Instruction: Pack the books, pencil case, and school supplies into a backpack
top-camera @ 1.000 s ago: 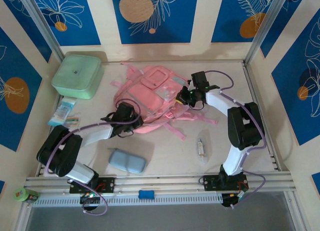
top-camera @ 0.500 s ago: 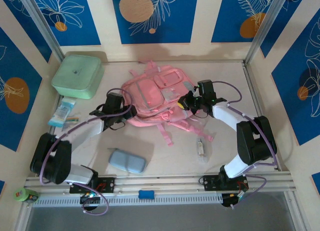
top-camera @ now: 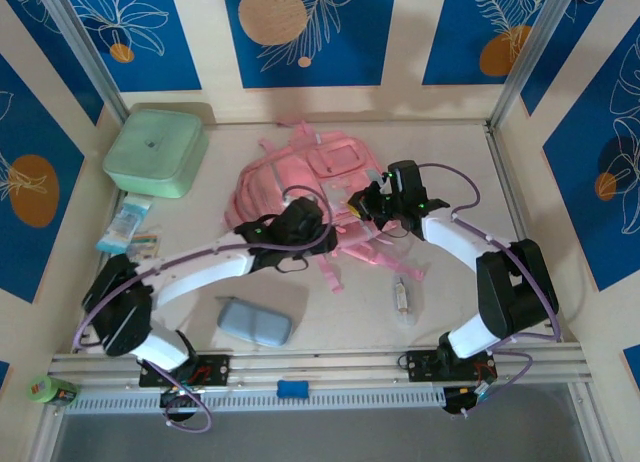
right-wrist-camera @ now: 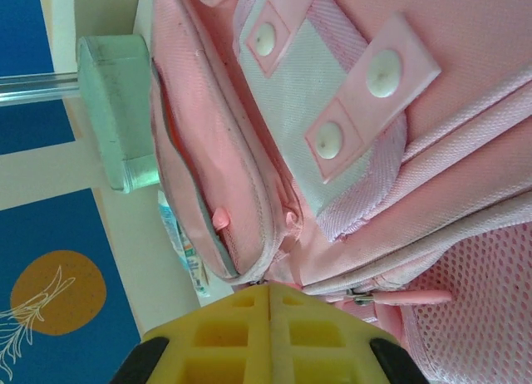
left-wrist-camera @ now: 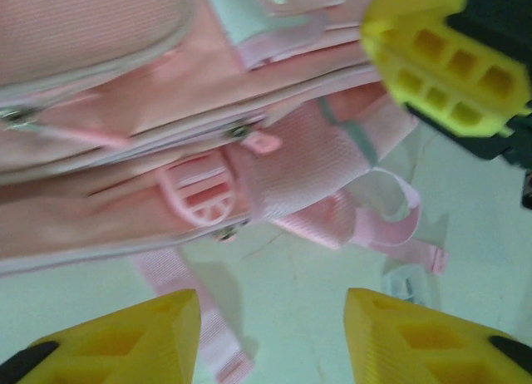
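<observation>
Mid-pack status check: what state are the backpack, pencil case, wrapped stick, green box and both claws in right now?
backpack: lying flat, front pockets up; main zip unclear.
pencil case: on the table, outside the backpack.
wrapped stick: on the table, not packed.
mint-green box: lid on.
left claw: open, empty, at the backpack's near edge.
right claw: shut, at the backpack's right side.

This is a robot test cell in a lab: a pale counter boxed in by panels printed with blue leaf patterns, framed by aluminium posts. A cabled left arm and right arm are bolted to a metal rail at its near edge.
</observation>
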`<state>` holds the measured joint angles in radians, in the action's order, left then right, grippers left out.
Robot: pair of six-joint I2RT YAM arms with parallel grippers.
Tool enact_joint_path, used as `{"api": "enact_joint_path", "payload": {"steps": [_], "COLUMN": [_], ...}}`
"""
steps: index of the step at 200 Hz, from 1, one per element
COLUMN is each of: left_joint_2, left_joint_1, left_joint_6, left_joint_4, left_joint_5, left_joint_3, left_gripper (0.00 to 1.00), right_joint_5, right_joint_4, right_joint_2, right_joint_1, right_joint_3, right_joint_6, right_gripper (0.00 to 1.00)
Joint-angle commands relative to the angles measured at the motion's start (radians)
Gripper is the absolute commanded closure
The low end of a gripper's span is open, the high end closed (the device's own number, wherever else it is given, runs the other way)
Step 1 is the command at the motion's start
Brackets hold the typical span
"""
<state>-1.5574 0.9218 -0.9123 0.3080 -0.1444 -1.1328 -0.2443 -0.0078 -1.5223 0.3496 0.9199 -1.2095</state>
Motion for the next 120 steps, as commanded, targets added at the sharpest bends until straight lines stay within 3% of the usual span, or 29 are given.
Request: {"api": "enact_joint_path", "payload": {"steps": [1, 35, 56, 69, 120], "left_joint_2": [-0.102, -0.133, -0.125, -0.132, -0.161], "left_joint_1": [0.014, 0.013, -0.004, -0.025, -0.063], "left_joint_6": [-0.009, -0.033, -0.054, -0.058, -0.088], "left_joint_4": [0.086, 0.052, 0.066, 0.044, 0.019], "left_joint_5": [-0.061, -0.104, -0.145, -0.125, -0.124], "left_joint_3": [-0.128, -0.110, -0.076, -0.052, 0.002], "left_gripper": [0.55, 0.58, 0.60, 0.62, 0.67], "right_joint_5": [-0.028, -0.056, -0.077, -0.053, 0.049], "right_joint_4": [-0.017, -0.144, -0.166, -0.178, -0.218], "right_joint_2": [-0.003, -0.030, -0.051, -0.081, -0.220], "right_joint_1": [-0.005, -0.059, -0.056, -0.030, 0.003], "right_joint_3": [0.031, 0.041, 0.031, 0.048, 0.157], "right_joint_6": [0.000, 0.065, 0.036, 0.025, 0.014], "right_gripper": [1.00, 1.00, 0.70, 0.57, 0.38]}}
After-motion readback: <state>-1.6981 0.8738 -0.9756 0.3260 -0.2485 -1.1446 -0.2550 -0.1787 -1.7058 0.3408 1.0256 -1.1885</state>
